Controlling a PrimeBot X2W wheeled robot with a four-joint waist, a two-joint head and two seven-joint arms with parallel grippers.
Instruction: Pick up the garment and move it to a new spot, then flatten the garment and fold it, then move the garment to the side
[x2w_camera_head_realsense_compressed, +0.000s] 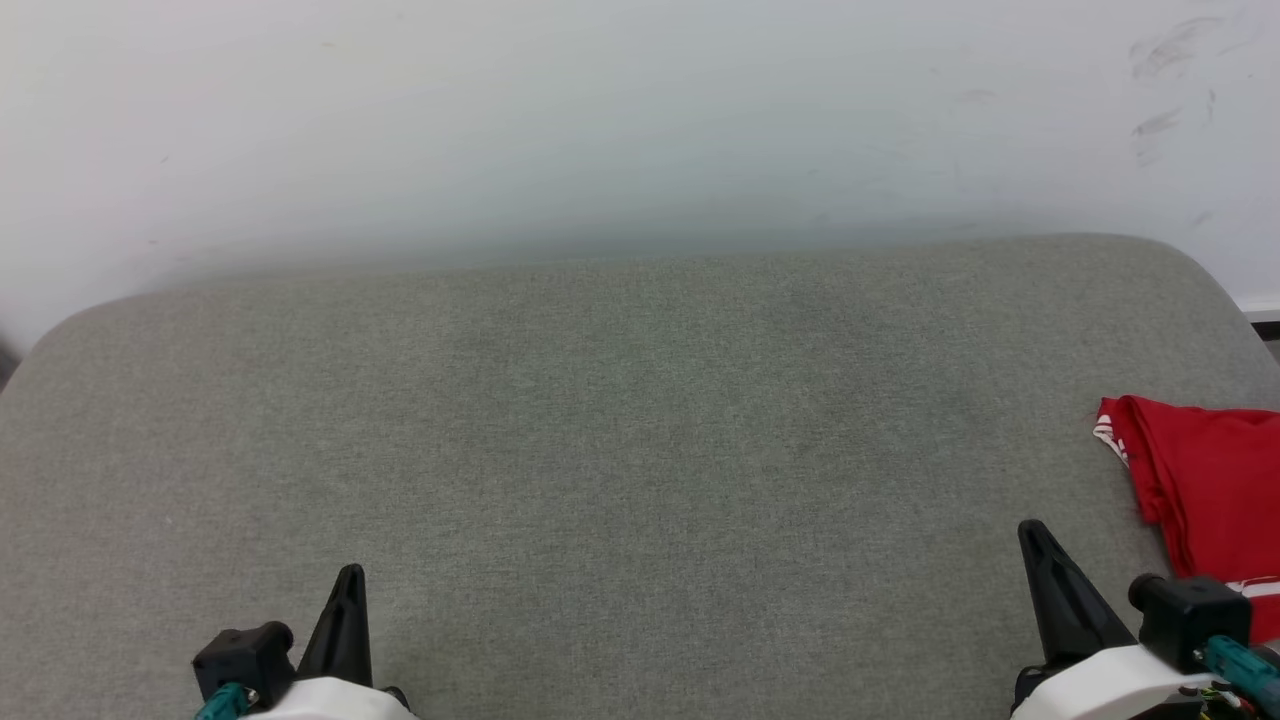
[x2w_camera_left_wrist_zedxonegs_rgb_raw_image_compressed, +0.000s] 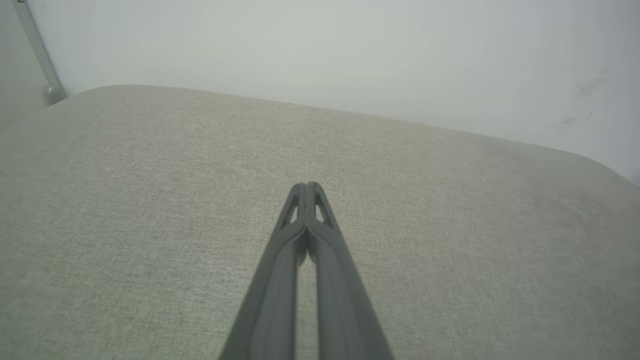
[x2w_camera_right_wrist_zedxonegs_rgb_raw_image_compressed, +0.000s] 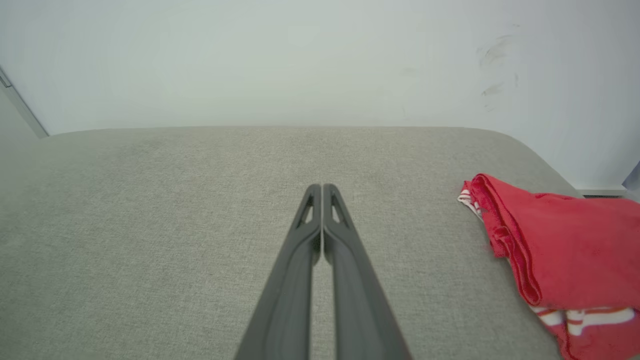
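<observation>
The garment (x2w_camera_head_realsense_compressed: 1210, 480) is a red shirt with white-and-red striped trim, lying folded at the right edge of the grey cushioned surface (x2w_camera_head_realsense_compressed: 620, 420); in the right wrist view the garment (x2w_camera_right_wrist_zedxonegs_rgb_raw_image_compressed: 565, 250) sits to the right of my fingers, apart from them. My right gripper (x2w_camera_head_realsense_compressed: 1035, 535) hovers at the front right, just left of the garment, its jaws shut on nothing (x2w_camera_right_wrist_zedxonegs_rgb_raw_image_compressed: 321, 187). At the front left my left gripper (x2w_camera_head_realsense_compressed: 350, 575) is also shut and empty (x2w_camera_left_wrist_zedxonegs_rgb_raw_image_compressed: 307, 186), hovering over bare fabric.
A pale wall (x2w_camera_head_realsense_compressed: 640, 120) rises right behind the cushioned surface, with dark scuff marks (x2w_camera_head_realsense_compressed: 1165, 60) at its upper right. The surface's rounded corners fall away at far left and far right.
</observation>
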